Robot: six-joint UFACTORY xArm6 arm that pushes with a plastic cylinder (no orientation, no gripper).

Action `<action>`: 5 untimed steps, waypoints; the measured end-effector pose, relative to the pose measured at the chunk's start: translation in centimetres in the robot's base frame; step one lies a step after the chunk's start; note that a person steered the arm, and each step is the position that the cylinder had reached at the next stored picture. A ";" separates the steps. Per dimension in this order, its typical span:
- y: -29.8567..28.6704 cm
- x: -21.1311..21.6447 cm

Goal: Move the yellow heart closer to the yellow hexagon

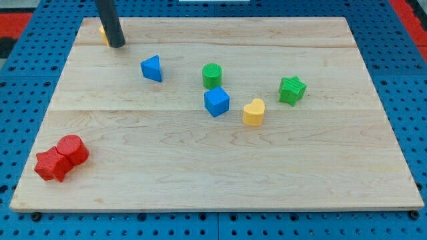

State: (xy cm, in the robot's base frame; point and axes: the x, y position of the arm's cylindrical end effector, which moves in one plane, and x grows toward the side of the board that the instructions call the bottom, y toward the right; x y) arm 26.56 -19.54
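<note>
The yellow heart (253, 112) lies right of the board's middle, between the blue cube (216, 102) and the green star (292, 90). A yellow block (103, 33), mostly hidden behind my rod, sits near the top left corner; its shape cannot be made out. My tip (117, 45) rests on the board at the top left, touching or just right of that yellow block, far from the yellow heart.
A blue triangle (152, 68) lies below and right of my tip. A green cylinder (211, 75) stands above the blue cube. A red cylinder (73, 149) and a red star-like block (52, 165) sit together at the bottom left of the wooden board (213, 180).
</note>
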 end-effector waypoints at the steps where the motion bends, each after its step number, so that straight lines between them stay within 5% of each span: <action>1: -0.1 -1.8; 3: 3.5 -0.8; 5: 3.9 9.7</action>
State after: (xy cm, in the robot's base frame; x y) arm 36.30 -15.61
